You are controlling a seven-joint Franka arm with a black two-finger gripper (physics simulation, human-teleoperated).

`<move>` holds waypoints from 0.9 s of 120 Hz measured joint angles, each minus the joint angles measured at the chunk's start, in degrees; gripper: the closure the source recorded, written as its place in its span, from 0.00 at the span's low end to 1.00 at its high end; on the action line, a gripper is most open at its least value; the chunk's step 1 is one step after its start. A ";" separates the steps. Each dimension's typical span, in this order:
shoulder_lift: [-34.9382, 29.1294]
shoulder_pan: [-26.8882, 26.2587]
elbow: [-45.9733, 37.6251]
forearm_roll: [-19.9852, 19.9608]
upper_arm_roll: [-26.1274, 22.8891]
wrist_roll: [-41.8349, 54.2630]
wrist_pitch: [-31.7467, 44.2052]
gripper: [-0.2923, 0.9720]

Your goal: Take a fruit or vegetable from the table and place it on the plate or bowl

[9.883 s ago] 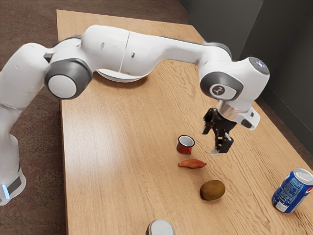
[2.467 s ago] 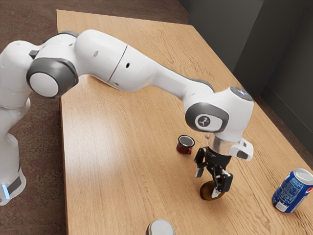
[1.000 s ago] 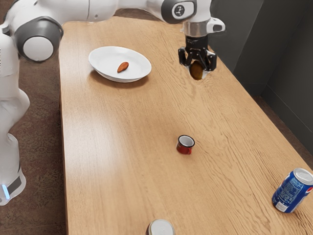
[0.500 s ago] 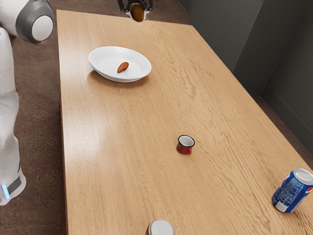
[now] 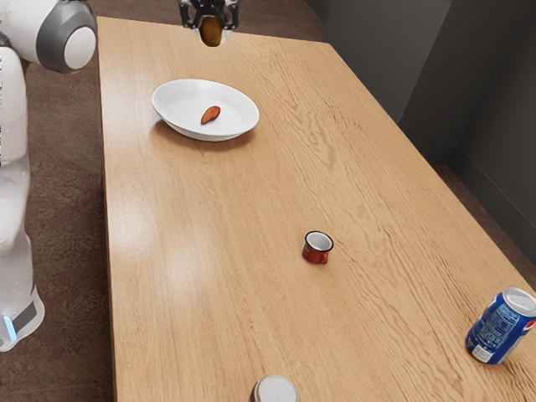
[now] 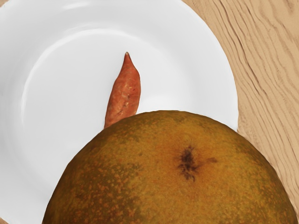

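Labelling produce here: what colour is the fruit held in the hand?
Brownish olive with orange speckles and a dark spot; the wrist view shows the fruit best.

Exterior view: high, wide, angled down the table [image 5: 209,251]. Wrist view: close, apparently straight down. The 2 share the white plate [image 5: 180,99].

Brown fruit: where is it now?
The brown fruit is held in the gripper at the exterior view's top edge, over the white plate; the wrist view shows plate and sweet potato beneath it.
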 joint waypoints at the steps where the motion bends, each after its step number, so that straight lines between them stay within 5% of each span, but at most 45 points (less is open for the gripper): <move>1: 0.14 -0.06 -0.11 0.04 0.20 0.09 -0.03 0.56; 19: 6.37 6.13 -1.16 0.38 1.34 1.57 -0.44 0.57; 76: 15.26 7.91 -2.68 -0.23 0.65 4.40 -0.42 0.56; 108: 16.77 7.95 -2.49 -0.58 -0.61 5.24 -0.05 0.30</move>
